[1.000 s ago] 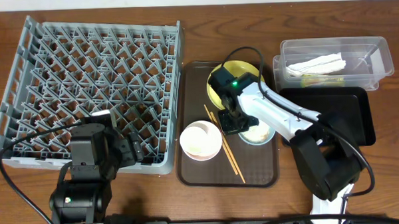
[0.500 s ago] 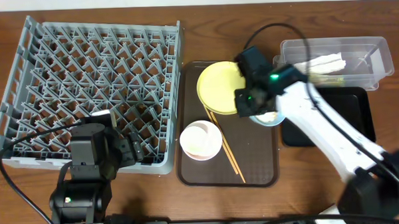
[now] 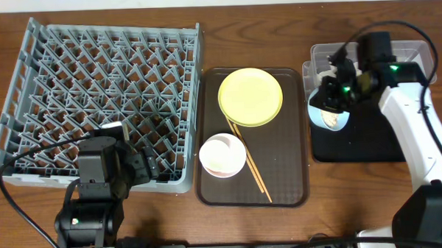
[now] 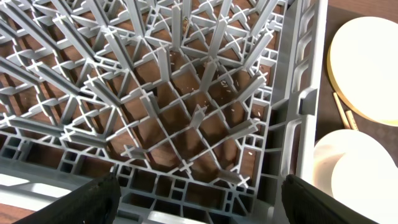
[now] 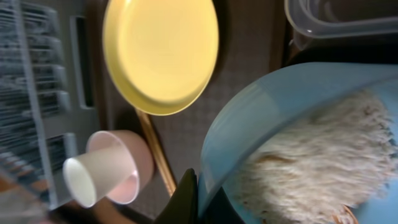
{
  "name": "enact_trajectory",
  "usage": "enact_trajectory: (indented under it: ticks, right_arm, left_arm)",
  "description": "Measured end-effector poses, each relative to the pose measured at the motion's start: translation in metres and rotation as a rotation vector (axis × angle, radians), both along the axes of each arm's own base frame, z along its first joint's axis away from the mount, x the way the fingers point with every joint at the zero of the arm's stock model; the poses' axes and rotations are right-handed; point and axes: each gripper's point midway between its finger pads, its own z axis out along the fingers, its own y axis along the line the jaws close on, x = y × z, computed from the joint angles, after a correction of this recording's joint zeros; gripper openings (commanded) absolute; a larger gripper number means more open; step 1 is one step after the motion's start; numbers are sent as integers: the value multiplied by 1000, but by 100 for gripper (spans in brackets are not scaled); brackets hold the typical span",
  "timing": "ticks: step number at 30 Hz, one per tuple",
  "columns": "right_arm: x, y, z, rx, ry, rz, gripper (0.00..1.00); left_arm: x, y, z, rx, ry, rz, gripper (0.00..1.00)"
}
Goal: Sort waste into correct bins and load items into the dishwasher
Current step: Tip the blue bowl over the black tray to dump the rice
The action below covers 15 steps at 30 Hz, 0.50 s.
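My right gripper (image 3: 332,98) is shut on the rim of the light blue bowl (image 3: 330,113) and holds it tilted over the left end of the black tray (image 3: 387,136). In the right wrist view, whitish rice scraps (image 5: 311,162) fill the bowl (image 5: 292,106) beside my jaws (image 5: 199,199). The yellow plate (image 3: 250,97), the white-pink bowl (image 3: 223,155) with the white cup (image 5: 99,174) in it, and the chopsticks (image 3: 249,158) lie on the brown tray (image 3: 289,188). My left gripper (image 4: 199,208) is open and empty over the near right edge of the grey dish rack (image 3: 95,99).
The clear tub (image 3: 414,58) stands behind the black tray, and my right arm hides most of its inside. Cables run over the table at the right and the front left. The napkin and the wrapper do not show clearly.
My right gripper has carried the blue bowl to the right, off the brown tray and over the left end of the black tray. The yellow plate is now uncovered. The left arm has not moved.
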Motion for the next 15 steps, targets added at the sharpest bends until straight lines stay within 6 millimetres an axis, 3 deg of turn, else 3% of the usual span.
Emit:
enact_trajectory:
  ticks: [8, 15]
  right_arm:
    - [-10, -18, -21, 293, -21, -34, 1]
    - [-14, -51, -30, 493, -93, -154, 1]
  left_arm:
    - [0, 0, 0, 0, 0, 0, 86]
    - [0, 0, 0, 0, 0, 0, 86]
